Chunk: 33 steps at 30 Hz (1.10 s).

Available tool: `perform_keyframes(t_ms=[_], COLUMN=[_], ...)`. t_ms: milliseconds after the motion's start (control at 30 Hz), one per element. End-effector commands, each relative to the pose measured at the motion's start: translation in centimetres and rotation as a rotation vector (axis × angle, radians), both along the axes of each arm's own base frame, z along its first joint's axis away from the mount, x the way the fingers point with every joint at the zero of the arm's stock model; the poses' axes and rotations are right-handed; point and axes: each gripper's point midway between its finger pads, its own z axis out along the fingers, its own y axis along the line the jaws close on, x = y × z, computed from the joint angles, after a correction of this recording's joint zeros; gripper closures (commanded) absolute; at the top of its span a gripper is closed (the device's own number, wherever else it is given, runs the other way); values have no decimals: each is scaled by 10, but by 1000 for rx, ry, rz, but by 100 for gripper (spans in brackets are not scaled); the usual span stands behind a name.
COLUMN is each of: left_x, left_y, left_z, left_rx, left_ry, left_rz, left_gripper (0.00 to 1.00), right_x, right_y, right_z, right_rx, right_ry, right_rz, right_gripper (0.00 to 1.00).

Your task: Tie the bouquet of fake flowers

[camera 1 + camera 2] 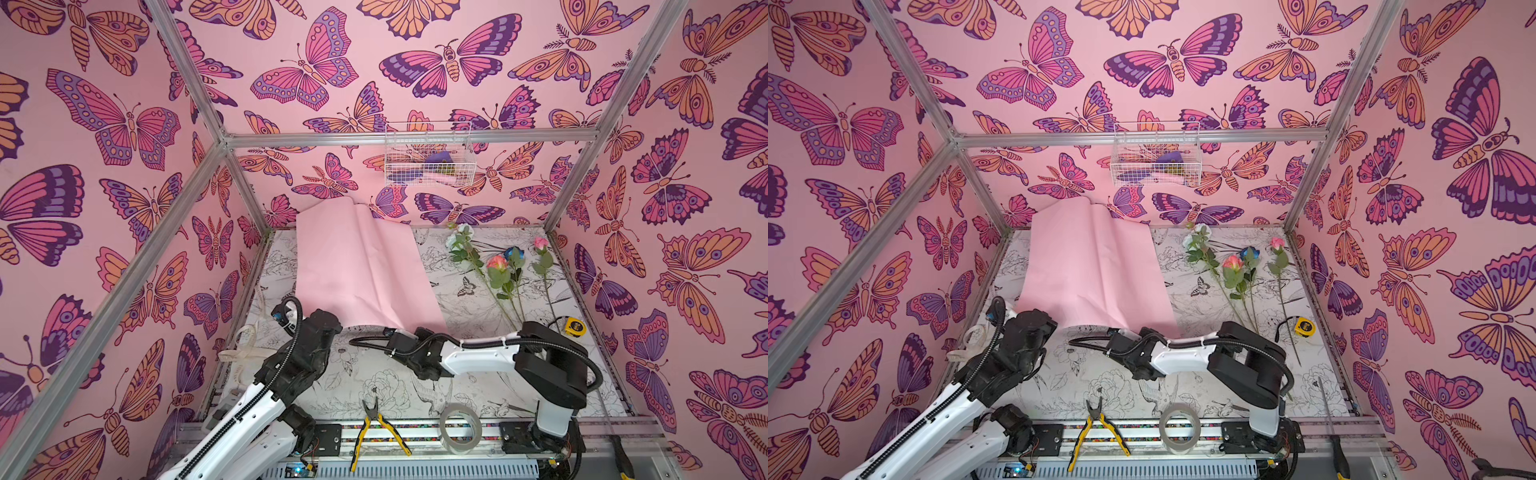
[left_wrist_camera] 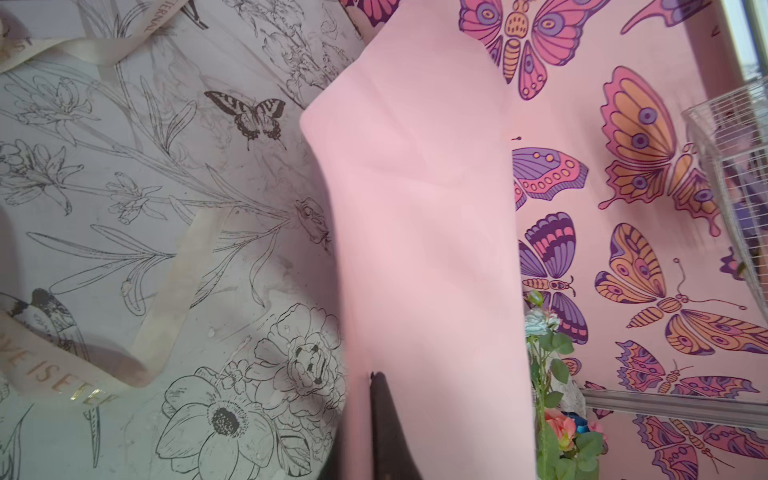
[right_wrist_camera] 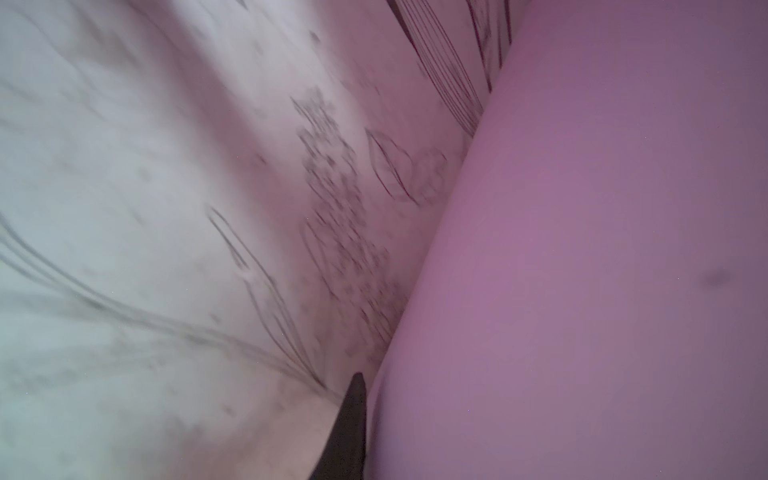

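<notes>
Your left hand (image 1: pixel 334 325) clenched on the near edge of the pink paper sheet (image 1: pixel 357 266), your right hand (image 1: pixel 390 332) at that edge, grip impossible to tell, bare table (image 1: pixel 361 374) in front of it, sheet's far end curling up the wall (image 1: pixel 332 124), fake flowers (image 1: pixel 498 270) lying loose right of the sheet.

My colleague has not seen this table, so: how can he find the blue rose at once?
At the table's far right, beside the pink paper, lie four roses. The blue rose lies between the coral rose and the pink rose; no other head is blue.
</notes>
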Motion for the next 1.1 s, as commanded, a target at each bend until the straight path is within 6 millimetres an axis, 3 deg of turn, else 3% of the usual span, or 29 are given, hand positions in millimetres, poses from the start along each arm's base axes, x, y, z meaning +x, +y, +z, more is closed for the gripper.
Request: perform_keyframes(t_ms=[0, 167, 300, 533, 700, 800, 1067], left_x=[-8, -20, -29, -41, -48, -53, -69], left_y=[-8, -19, -29, -48, -40, -33, -2], left_z=[-26, -41, -59, -82, -72, -61, -27], left_rx=[-7, -11, -38, -63, -54, -35, 60], left_ry=[68, 73, 101, 181, 161, 151, 131], left_rz=[-8, -7, -21, -82, -104, -122, -119], left_gripper=[100, 100, 99, 62, 19, 0, 1], right_x=[-4, -6, -9, -5, -3, 2, 5], right_y=[-41, -61, -68, -86, -97, -108, -119], right_z=[-1, 12, 12, 8, 11, 13, 18], right_rx=[-66, -113, -120, -172, -189, -204, -209], right_ry=[30, 17, 51, 55, 32, 11, 4], right_rz=[-90, -123, -128, -157, -197, -241, -287], right_gripper=[86, 82, 61, 42, 15, 8, 4])
